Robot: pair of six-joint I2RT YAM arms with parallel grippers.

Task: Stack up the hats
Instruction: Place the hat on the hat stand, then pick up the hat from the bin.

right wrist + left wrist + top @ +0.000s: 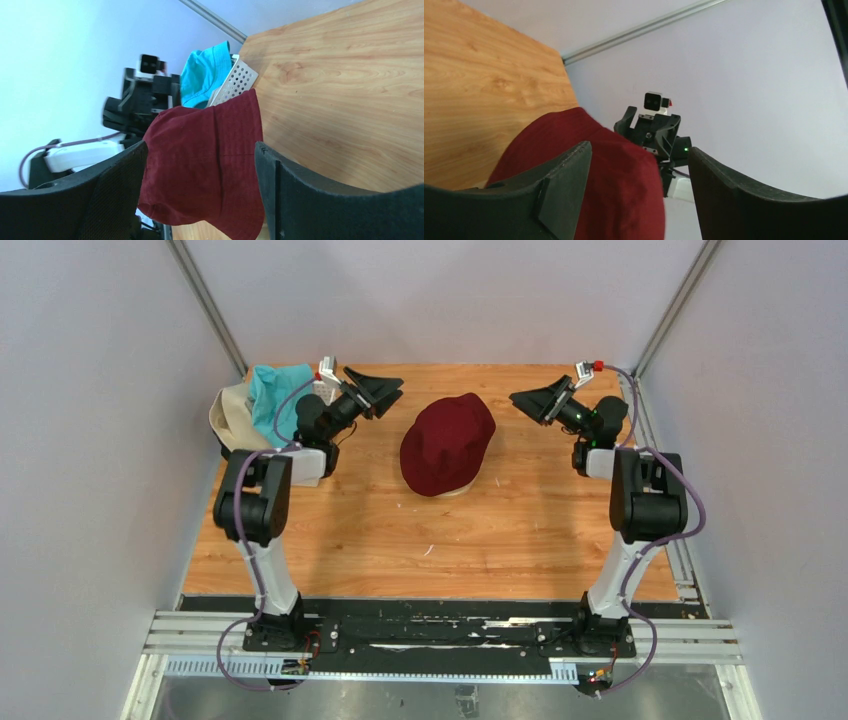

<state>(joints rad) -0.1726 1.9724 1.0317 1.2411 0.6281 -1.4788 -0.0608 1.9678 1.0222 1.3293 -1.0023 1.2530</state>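
While the maroon hat (pixel 447 445) sits in the middle of the table (pixel 400 540), you have a gripper on each side of it, both near; the left gripper (pixel 385 395) and the right gripper (pixel 530 402) stand wide open, holding nothing; the teal hat (pixel 275 400) and the beige hat (pixel 232 418) lie further left of the maroon hat, beyond the left gripper; I judge this gripper nearer to them.

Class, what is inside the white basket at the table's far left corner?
A teal hat and a beige hat spill over the basket. Anything beneath them is covered and cannot be seen.
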